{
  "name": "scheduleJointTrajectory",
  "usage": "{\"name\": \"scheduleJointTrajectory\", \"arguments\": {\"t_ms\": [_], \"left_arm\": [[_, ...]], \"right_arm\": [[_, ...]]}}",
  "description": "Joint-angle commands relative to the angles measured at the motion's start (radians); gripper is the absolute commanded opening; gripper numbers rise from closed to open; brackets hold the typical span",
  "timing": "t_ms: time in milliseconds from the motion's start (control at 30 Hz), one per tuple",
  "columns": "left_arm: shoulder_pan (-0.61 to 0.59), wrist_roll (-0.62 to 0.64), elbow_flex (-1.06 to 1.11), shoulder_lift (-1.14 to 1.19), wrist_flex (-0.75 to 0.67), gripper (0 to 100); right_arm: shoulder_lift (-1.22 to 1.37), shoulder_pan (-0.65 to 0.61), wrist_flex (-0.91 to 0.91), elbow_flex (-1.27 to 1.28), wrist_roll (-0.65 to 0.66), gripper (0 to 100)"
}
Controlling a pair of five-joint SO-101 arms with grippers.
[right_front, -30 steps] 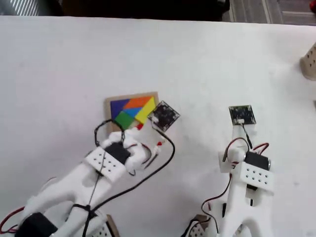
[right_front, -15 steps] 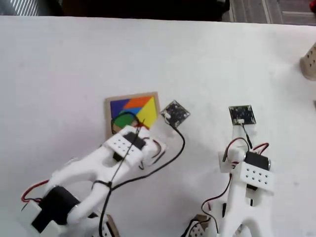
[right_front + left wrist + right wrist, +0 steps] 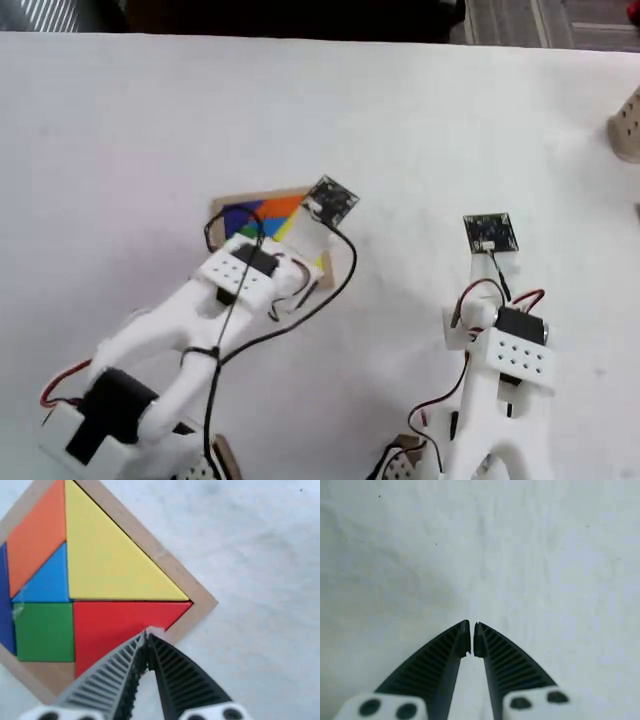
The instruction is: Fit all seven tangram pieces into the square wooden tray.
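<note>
The square wooden tray (image 3: 204,602) holds a large yellow triangle (image 3: 110,560), an orange piece (image 3: 37,535), a small light-blue triangle (image 3: 47,582), a green square (image 3: 44,632), a red triangle (image 3: 115,625) and a dark blue piece (image 3: 4,605) at the picture's edge. All lie flat and flush. My left gripper (image 3: 148,637) is shut, its tips over the red triangle's edge near the tray rim. In the high view the left arm (image 3: 240,275) covers most of the tray (image 3: 250,198). My right gripper (image 3: 471,640) is shut and holds nothing, over bare table.
The right arm (image 3: 505,345) rests at the table's front right, well apart from the tray. A beige perforated object (image 3: 627,125) stands at the far right edge. Bare white tabletop (image 3: 400,110) stretches behind and beside the tray.
The left arm has swung and pushed farther over the tray, hiding more of the pieces in the high view. The right arm has not moved.
</note>
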Motion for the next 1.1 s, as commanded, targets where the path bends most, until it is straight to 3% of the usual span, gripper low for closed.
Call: {"name": "scheduleJointTrajectory", "arguments": {"t_ms": [0, 200, 333, 500, 700, 900, 1067], "left_arm": [[-0.05, 0.009, -0.014, -0.143, 0.032, 2], [-0.188, 0.0, 0.132, -0.38, -0.009, 2], [-0.245, 0.0, 0.281, -0.636, -0.026, 2], [-0.351, 0.003, 0.427, -0.915, -0.052, 2], [-0.456, 0.003, 0.526, -1.093, 0.003, 2], [-0.57, 0.002, 0.689, -1.293, 0.017, 2], [-0.645, 0.0, 0.77, -1.526, 0.192, 2]], "right_arm": [[-0.015, -0.002, -0.013, -0.006, 0.011, 1.9], [-0.028, 0.018, -0.012, -0.008, -0.005, 1.8], [-0.113, 0.036, -0.013, 0.014, -0.084, 1.7], [-0.295, -0.071, -0.013, 0.115, -0.083, 1.7], [-0.605, -0.163, -0.002, 0.258, -0.081, 2.1], [-0.946, -0.275, 0.124, 0.387, -0.08, 2.6], [-0.972, -0.415, 0.222, 0.434, -0.08, 8.4]]}}
